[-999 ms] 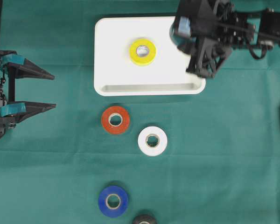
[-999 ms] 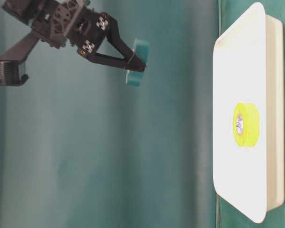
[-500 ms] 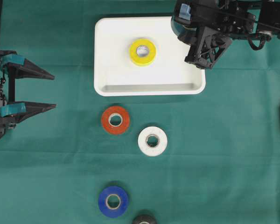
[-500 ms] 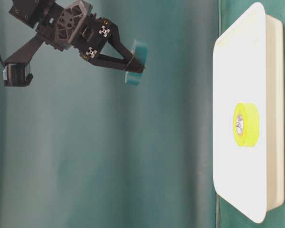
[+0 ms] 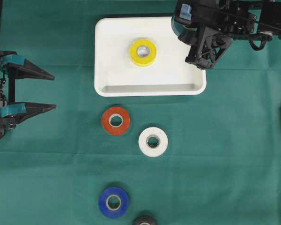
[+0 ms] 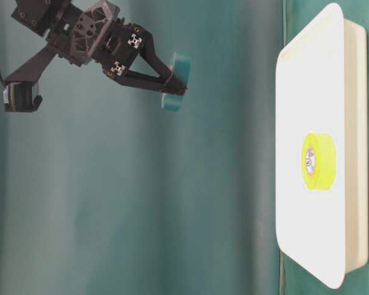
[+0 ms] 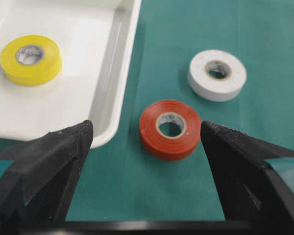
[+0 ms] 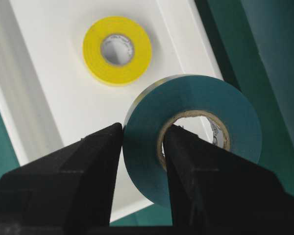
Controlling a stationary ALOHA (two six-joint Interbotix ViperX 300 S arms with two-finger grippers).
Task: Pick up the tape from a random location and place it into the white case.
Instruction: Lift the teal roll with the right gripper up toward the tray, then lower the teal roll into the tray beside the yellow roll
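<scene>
A green cloth covers the table, with the white case point(image 5: 107, 56) near the top and a yellow roll point(image 5: 143, 52) already lying flat inside it. Your right gripper point(image 8: 142, 142) hangs high over the case's right end, carrying the teal tape point(image 8: 193, 142) — one finger runs through the core, the other presses the outer wall, so the jaws are clamped tight on the roll's band. Bring it low over bare tray floor, clear of the yellow roll and inside the rim, before you let go; dropped from this height it would likely bounce or roll out. Your left gripper point(image 7: 144, 134) sits idle with jaws spread wide, empty, facing the red roll point(image 7: 170, 129) without touching it.
</scene>
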